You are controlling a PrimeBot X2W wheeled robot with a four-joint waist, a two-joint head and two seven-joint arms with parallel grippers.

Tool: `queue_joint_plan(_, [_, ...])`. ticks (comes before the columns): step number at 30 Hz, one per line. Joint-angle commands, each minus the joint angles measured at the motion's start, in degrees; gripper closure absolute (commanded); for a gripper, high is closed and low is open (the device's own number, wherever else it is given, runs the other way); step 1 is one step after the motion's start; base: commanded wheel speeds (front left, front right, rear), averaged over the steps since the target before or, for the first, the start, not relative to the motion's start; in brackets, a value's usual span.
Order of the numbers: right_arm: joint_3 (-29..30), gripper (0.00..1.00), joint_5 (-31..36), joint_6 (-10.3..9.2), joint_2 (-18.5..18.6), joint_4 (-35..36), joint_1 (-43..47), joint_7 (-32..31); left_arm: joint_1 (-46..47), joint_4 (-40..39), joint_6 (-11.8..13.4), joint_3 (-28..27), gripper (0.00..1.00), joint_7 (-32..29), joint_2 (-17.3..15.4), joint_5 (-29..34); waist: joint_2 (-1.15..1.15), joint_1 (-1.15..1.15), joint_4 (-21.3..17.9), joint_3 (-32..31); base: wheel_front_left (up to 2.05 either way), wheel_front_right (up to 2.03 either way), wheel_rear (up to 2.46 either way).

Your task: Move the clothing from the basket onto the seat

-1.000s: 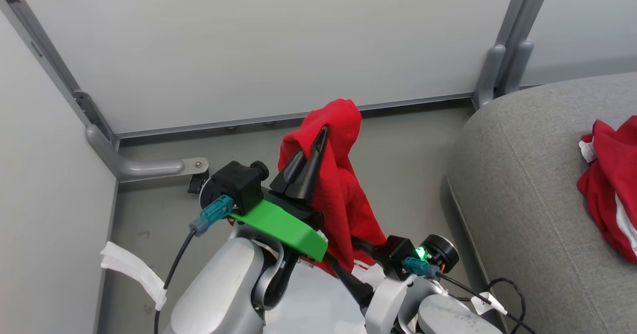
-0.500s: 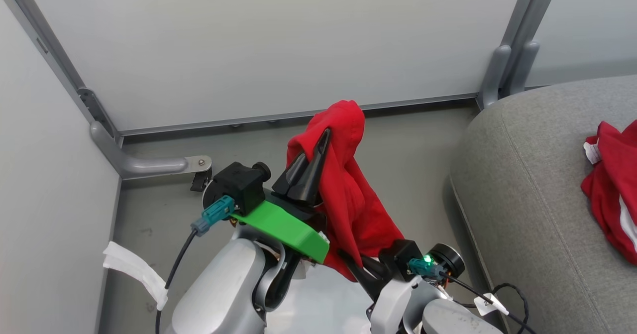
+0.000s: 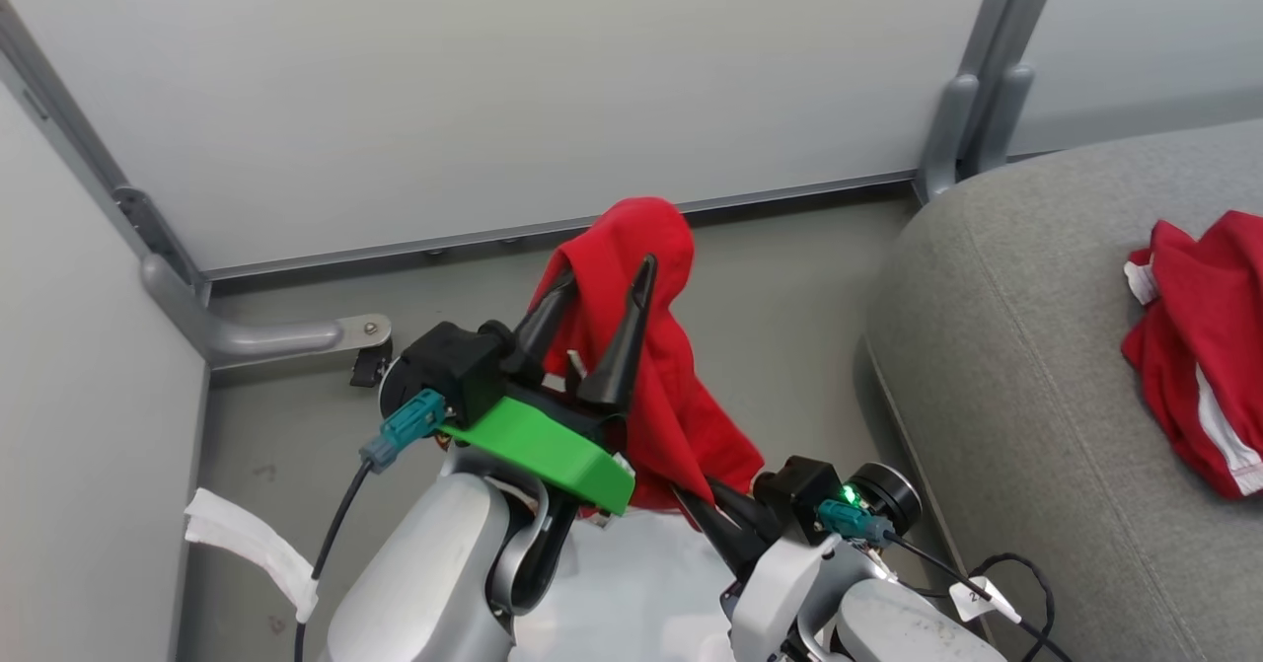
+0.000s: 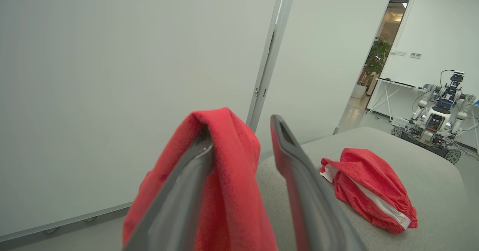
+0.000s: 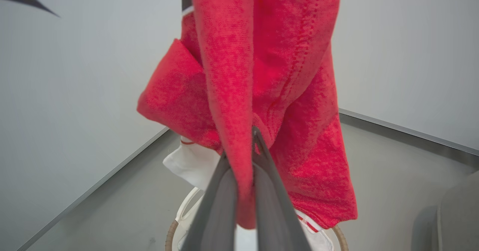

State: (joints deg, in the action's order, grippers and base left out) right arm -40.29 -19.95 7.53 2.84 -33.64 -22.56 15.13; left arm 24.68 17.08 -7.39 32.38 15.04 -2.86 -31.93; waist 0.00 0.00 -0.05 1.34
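Pale grey wall panels [image 3: 493,80] in grey metal framing closed off the back, above a dull grey floor [image 3: 789,327]. At eight o'clock in the head view a white strip [image 3: 252,544] hung beside the left panel.

Near the middle, the left gripper [image 3: 609,267] pointed to twelve o'clock from its green bracket [image 3: 538,445]. Its two dark fingers were spread apart and clamped nothing. The red garment [image 3: 661,386] sat like a hood over the tip of one finger. In the left wrist view that was the finger on the nine o'clock side of the left gripper [image 4: 241,129], and the other finger stood bare.

From there the cloth hung toward five o'clock, down to the right gripper [image 3: 696,502]. Its fingers pointed to about eleven o'clock and were pinched together on the lower part of the cloth. In the right wrist view the right gripper [image 5: 239,150] held a fold of the red garment [image 5: 269,64], which rose to twelve o'clock, with white panels at its lower edge. At six o'clock below it showed the brown rim of the basket [image 5: 169,238]. Whether the cloth touched the basket could not be told.

At three o'clock in the head view lay the grey seat [image 3: 1006,346]. On it, at the far right, lay a second red piece [image 3: 1194,346] with a white stripe, well apart from both grippers. The left wrist view showed that piece [image 4: 366,183] at four o'clock on the seat [image 4: 430,176]. Another wheeled robot [image 4: 436,120] stood beyond it at two o'clock.
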Motion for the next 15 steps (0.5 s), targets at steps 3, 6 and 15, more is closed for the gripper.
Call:
queue_joint_plan(3, [1.18,1.00,0.97,-0.08,0.25,2.78,1.35,0.01,-1.57,0.66,-0.15,-1.14,0.00,0.19,-0.09,1.67,0.00,0.00,-3.11,0.34,0.00,0.00,0.00])
queue_joint_plan(6, [2.52,1.00,1.84,-0.08,0.25,5.56,2.29,0.03,-2.72,1.56,-0.15,-2.42,0.00,0.17,-0.13,2.72,0.00,0.00,-5.77,0.56,0.00,0.00,0.00])
queue_joint_plan(15, [6.44,1.00,3.35,-0.08,0.20,13.35,4.58,0.06,-5.97,2.41,-0.17,-5.71,0.00,0.12,-0.15,5.91,0.00,0.00,-15.42,1.50,0.00,0.00,0.00])
